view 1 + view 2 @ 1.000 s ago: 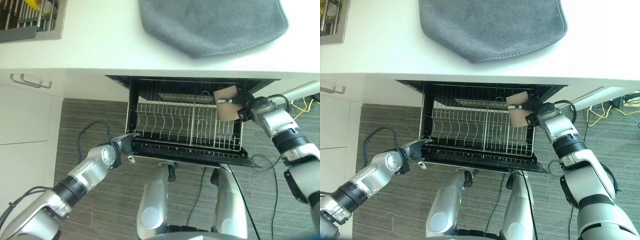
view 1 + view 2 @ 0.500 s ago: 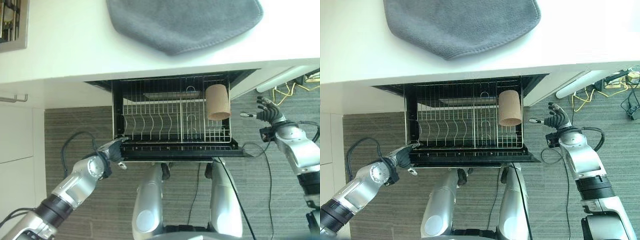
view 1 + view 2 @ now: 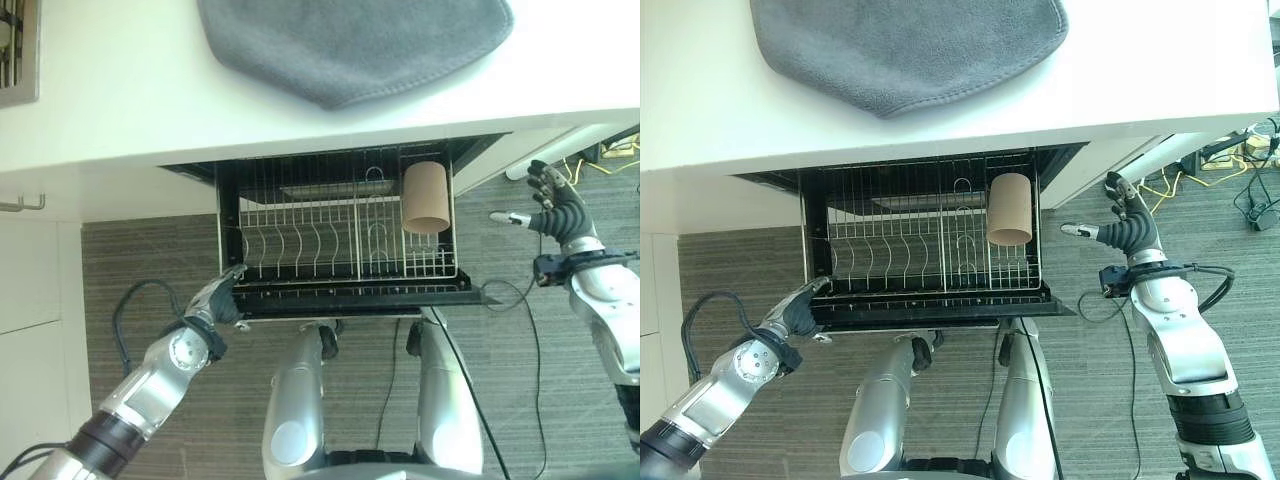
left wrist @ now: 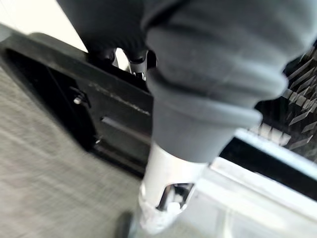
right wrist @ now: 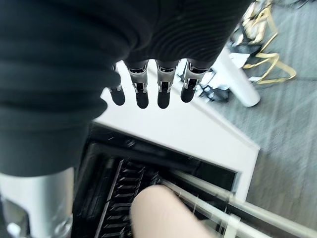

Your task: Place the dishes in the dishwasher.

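- One white countertop (image 3: 150, 90) spans the far side of the scene; smooth, matte, with a straight near edge.
- Grey towel (image 3: 350, 45) lies flat on the countertop, far centre; soft napped cloth with a rounded near edge.
- Dishwasher rack (image 3: 330, 240) is pulled out from under the countertop: thin silver wire grid with curved plate tines, set in a black frame.
- Grey wood-grain floor (image 3: 140, 260) shows to the left and right of the rack.
- Tan cup (image 3: 427, 197), a plain matte cylinder, sits in the right end of the rack, leaning with its open mouth toward the near side. Nothing grips it.
- Right hand (image 3: 1127, 228) hangs over the floor to the right of the rack, well apart from the cup, fingers spread and straight, released.
- Right wrist view adds what the eye views lack: straight dark-tipped fingers (image 5: 142, 94) in a row over the countertop's white corner, with the cup as a pale blur below them.
- Left hand (image 3: 215, 305) is at the near left corner of the rack's black frame; I cannot tell whether it grasps the frame or only touches it.
- Left wrist view shows dark fingertips (image 4: 106, 54) up against the black frame.
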